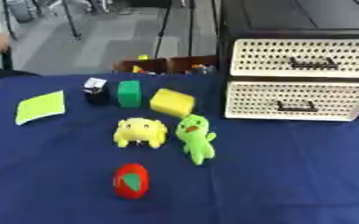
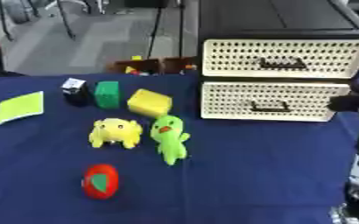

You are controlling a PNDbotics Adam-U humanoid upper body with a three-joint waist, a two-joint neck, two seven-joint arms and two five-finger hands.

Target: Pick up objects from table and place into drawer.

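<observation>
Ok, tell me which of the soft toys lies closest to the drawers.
The green bird plush. It lies right of the yellow frog plush and beyond the red strawberry toy, so it sits nearest the lower drawer.

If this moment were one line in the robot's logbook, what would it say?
drawers: both shut | on table: yellow plush, green plush, red toy, yellow block, green block | nothing held | right arm at right edge

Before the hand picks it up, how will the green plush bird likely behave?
The green plush bird looks soft, so it would probably squash and flop when held. It seems light for its size. Lying flat on the blue cloth, it is unlikely to roll.
</observation>
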